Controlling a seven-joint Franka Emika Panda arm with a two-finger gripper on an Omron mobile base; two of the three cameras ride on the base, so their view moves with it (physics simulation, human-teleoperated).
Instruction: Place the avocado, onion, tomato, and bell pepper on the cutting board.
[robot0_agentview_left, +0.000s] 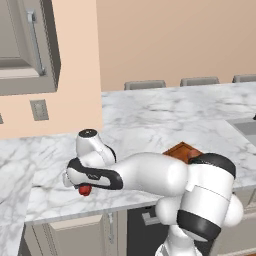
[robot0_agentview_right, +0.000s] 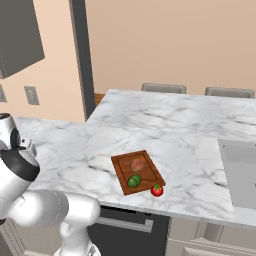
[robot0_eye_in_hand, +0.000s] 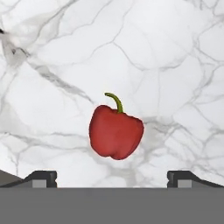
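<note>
here the bell pepper (robot0_eye_in_hand: 116, 135) looks dark red, lumpy, green-stemmed.

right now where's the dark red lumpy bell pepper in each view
Left base view: dark red lumpy bell pepper peeks out under the arm, lower left.
Right base view: hidden or out of view.
Hand view: centre, on the white marble counter.
Shared landmark: that marble counter.
</note>
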